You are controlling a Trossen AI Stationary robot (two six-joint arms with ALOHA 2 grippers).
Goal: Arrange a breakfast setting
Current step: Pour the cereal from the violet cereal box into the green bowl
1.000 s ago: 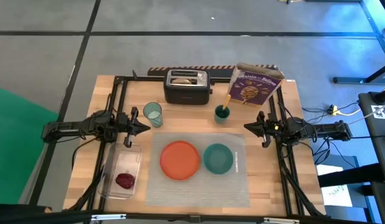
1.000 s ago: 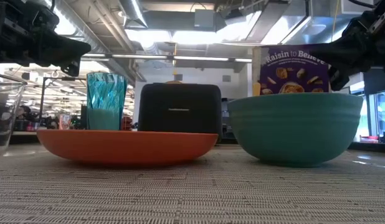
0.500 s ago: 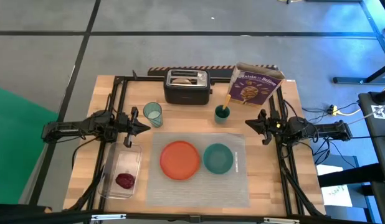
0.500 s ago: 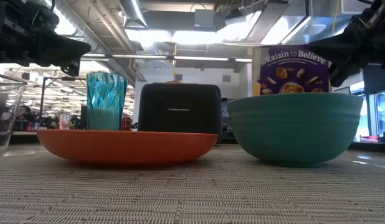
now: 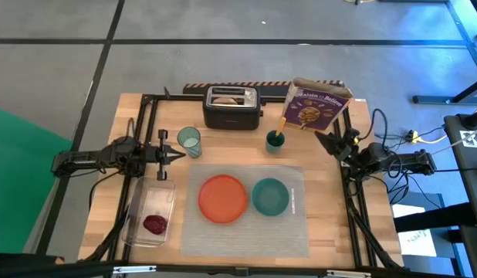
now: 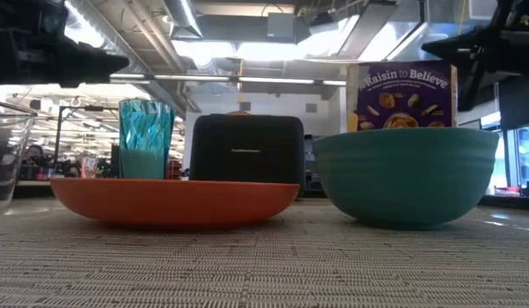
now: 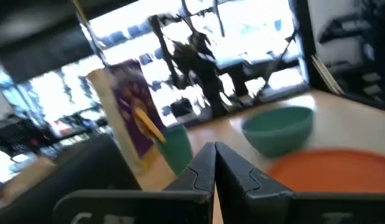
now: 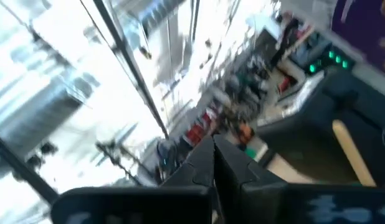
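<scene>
My right jaws (image 5: 332, 142), pressed together and empty, are now swinging upward; left jaws (image 5: 175, 155) also pressed together, idling.

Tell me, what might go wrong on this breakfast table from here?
The shut right gripper sits close to the leaning purple cereal box and the small teal cup holding the orange-handled spoon; a swing there could tip either. The shut left gripper is right beside the clear bluish tumbler and might knock it over. The dark red fruit lies in a clear plastic tray, whose walls could make gripping awkward.
</scene>
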